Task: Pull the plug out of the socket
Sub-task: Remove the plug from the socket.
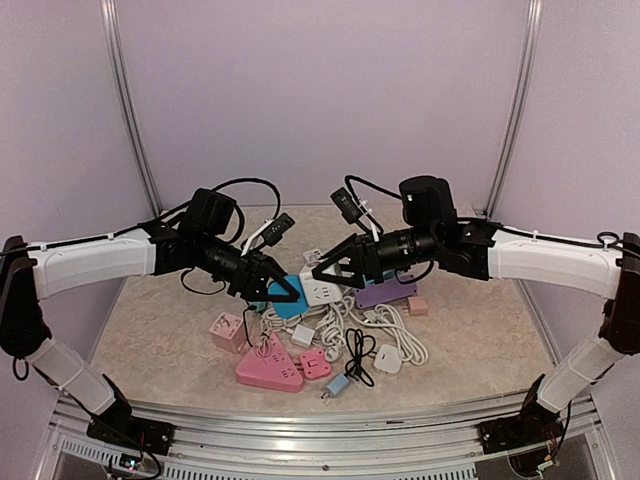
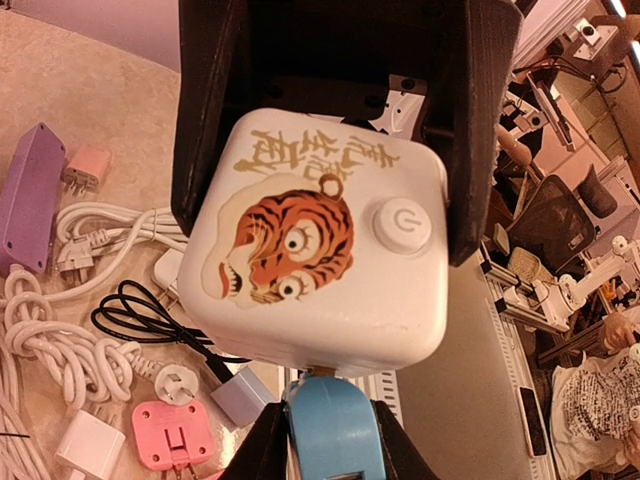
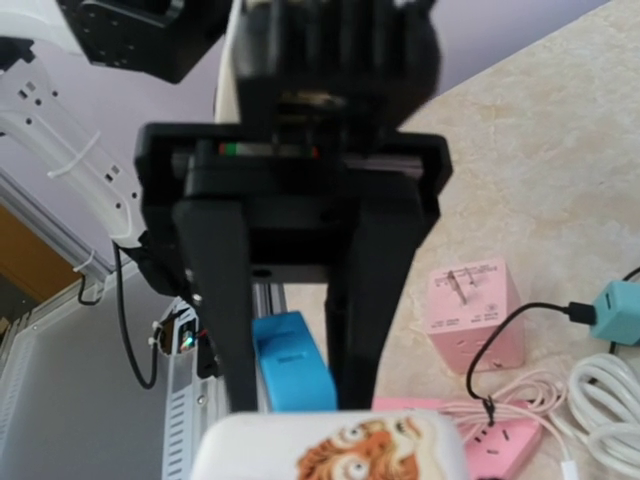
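A white cube socket (image 2: 320,240) with a tiger picture and a round button is held up off the table. The black fingers (image 2: 210,120) of my right gripper (image 1: 322,277) are shut on its two sides. A blue plug (image 2: 335,430) sticks out of its lower face, with a sliver of brass prong showing at the joint. My left gripper (image 2: 330,440) is shut on the plug, one finger pressed to each side. From above, the plug (image 1: 289,303) and socket (image 1: 320,291) meet between the two arms. In the right wrist view the plug (image 3: 293,362) sits behind the socket (image 3: 330,448).
Below lie a purple power strip (image 1: 385,293), a pink triangular strip (image 1: 268,368), a pink cube socket (image 1: 228,330), a small pink adapter (image 1: 316,362), coiled white cables (image 1: 385,325), a black cord (image 1: 358,355) and loose white and pale blue plugs.
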Controlling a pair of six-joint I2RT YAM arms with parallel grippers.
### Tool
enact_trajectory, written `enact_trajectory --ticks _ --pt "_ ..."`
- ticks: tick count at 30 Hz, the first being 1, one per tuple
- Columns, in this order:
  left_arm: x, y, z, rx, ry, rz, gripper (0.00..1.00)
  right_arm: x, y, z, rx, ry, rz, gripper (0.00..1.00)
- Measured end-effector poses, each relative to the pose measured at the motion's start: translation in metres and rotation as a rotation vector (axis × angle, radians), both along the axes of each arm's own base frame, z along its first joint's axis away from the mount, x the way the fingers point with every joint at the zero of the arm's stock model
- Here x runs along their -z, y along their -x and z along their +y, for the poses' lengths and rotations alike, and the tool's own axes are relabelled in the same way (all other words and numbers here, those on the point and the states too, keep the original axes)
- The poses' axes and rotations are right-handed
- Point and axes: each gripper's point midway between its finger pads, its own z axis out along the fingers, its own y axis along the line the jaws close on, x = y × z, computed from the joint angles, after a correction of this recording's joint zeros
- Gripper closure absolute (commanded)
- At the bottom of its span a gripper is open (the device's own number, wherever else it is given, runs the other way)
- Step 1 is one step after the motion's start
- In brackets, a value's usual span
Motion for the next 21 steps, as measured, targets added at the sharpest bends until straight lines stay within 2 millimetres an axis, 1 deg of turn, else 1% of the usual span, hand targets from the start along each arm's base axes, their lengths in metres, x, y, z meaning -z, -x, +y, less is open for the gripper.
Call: enact_trajectory --ticks 3,8,16,21 --pt "0.0014 -0.0003 -0.0006 -0.001 -0.004 0.001 0.84 -0.0002 0.0007 0.0006 -0.007 -0.002 0.003 1.00" --pt "0.0031 -0.0021 -0.0009 -0.007 -0.009 -0.016 1.00 0.0006 0.0012 0.0007 -0.006 0.001 0.019 1.00" --pt "0.0031 -0.0010 -0.0015 -0.003 -0.009 -0.033 1.00 0.0003 0.0030 0.0008 -0.017 -0.002 0.023 1.00" --pt "0.0010 0.0026 -0.0013 -0.002 -0.013 -0.068 1.00 -0.0025 0.0079 0.0012 -0.045 -0.016 0.032 1.00"
